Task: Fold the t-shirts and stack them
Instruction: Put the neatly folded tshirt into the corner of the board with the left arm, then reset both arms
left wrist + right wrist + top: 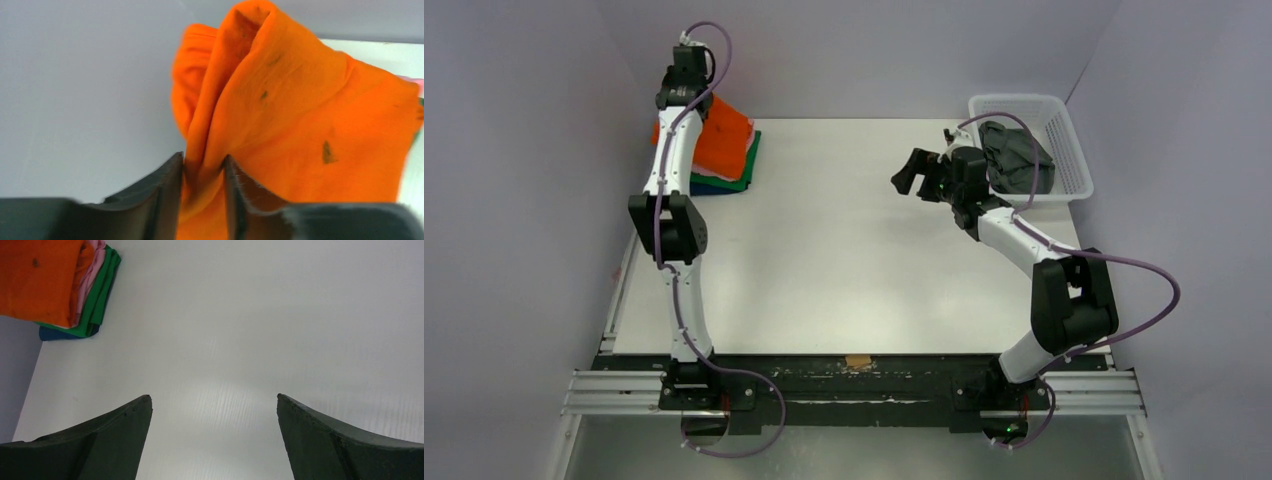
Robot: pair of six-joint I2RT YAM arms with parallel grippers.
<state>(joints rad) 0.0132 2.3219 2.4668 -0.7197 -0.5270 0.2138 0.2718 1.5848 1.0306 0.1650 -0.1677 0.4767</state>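
My left gripper (204,161) pinches the bright orange speckled cloth t-shirt (300,115) atop the folded pink, green and blue stack (97,300) at far left; the right gripper (214,402) gapes empty; a crumpled dark grey t-shirt (1016,158) waits in the white plastic lattice basket (1074,160), likely the last one

Lab test booth: blank walls (874,50), white table (844,250).

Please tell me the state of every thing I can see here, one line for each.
left gripper, shut on a fold of the orange t-shirt
right gripper, open, empty
orange t-shirt, topmost, one fold lifted
pink t-shirt, folded, under the orange
green t-shirt, folded, under the pink
blue t-shirt, folded, lowest
dark grey t-shirt, crumpled, in basket
basket, upright
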